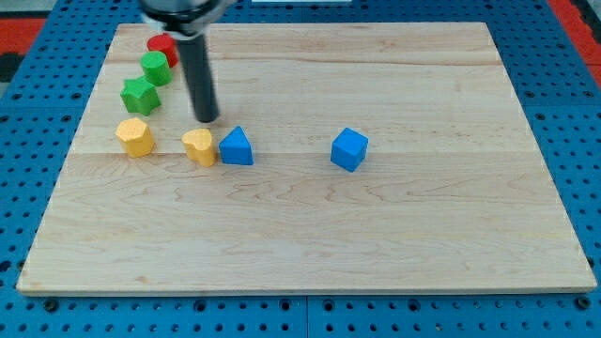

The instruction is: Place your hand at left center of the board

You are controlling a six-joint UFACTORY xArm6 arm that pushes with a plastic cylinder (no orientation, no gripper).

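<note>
Upper left of frame, my tip [207,119], bare and holding nothing, sits just above the yellow heart block [199,146], board's left-centre lying leftward past the yellow hexagonal block [135,137].

Red block [163,44] partly behind green cylinder [156,68]

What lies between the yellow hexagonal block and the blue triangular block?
In the camera view, the yellow heart block sits between the yellow hexagonal block and the blue triangular block, close to the blue one.

Red cylinder [162,47], green blocks [156,68] [140,95], yellow blocks [135,137] [199,147], blue blocks [237,146] [349,149].
</note>
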